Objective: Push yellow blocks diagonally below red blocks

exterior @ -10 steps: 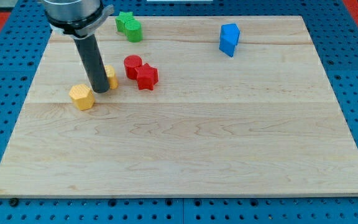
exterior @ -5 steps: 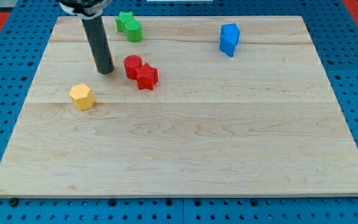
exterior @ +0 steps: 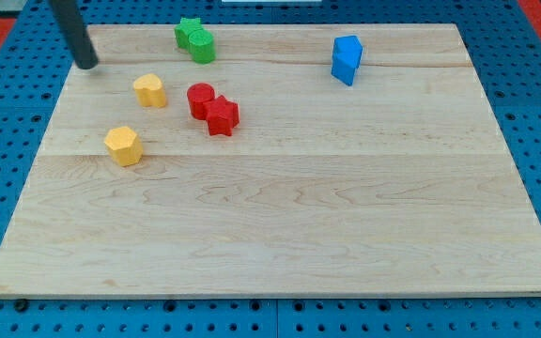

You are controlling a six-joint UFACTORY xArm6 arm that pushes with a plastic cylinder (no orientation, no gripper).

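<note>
1. My tip (exterior: 87, 65) is moving through the board's upper left corner region, touching no block. I have no jaws, only a bare rod, so I hold nothing.
2. Nearest to it, down and toward the view's right, sits the upper yellow block (exterior: 149, 90), rounded in shape, just left of the reds and about level with them.
3. Farther down from my tip, almost straight toward the view's bottom, is the yellow hexagonal block (exterior: 123, 145), clear of everything and already lower left of the reds.
4. Beyond the upper yellow, to the right of my tip, the red cylinder (exterior: 200, 99) and the red star-like block (exterior: 222, 116) touch each other.
5. I judge the upper yellow block needs work: it should go toward the view's bottom. I would come in from its top side and push down, staying centred so it does not spin off into the red cylinder beside it.
6. The hexagonal yellow lies near that downward path; I should stop short or steer slightly, or the two yellows will collide.
7. The two green blocks (exterior: 194, 39), right of my tip near the top edge, and the two blue blocks (exterior: 346, 58), far to the right, are well apart and out of the way.
</note>
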